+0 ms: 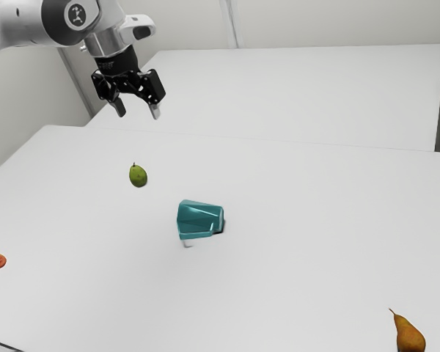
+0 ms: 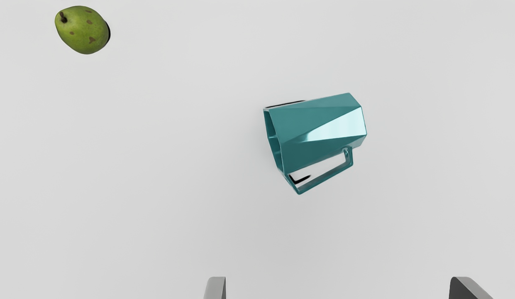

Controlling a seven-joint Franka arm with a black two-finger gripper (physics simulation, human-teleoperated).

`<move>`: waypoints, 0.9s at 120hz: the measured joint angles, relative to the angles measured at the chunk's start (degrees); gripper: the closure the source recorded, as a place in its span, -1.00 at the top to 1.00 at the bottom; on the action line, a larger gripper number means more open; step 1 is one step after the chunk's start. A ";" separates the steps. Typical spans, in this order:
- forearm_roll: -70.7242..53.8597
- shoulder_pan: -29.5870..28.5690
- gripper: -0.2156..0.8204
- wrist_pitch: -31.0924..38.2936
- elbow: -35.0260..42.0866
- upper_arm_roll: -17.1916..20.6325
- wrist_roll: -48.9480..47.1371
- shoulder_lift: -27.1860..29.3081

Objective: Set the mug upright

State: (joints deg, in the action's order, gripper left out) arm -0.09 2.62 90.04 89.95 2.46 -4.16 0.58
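Teal mug [image 1: 199,219] on its side, mid-frame in exterior view. Gripper [image 1: 137,111] upper left, jaws wide, nothing held. Risk: smooth slanted faces could slip or roll when pinched; the handle [image 2: 327,177] could block a finger.

The white table [image 1: 293,271] is bright all over. The teal mug [image 2: 311,120] has a big shiny patch. Thin black shadows peek out beside it and the green pear [image 2: 83,31]. Maybe the light comes from above.
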 joint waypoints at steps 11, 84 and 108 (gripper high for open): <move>0.00 -0.02 0.55 -0.01 0.03 0.00 -0.02 -0.05; 11.22 3.04 0.54 9.99 14.14 -6.58 3.92 1.22; 18.44 -2.14 0.54 17.13 21.03 -7.42 7.83 2.00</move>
State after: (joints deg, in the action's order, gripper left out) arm 18.35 0.48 107.17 110.98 -4.96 3.67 2.58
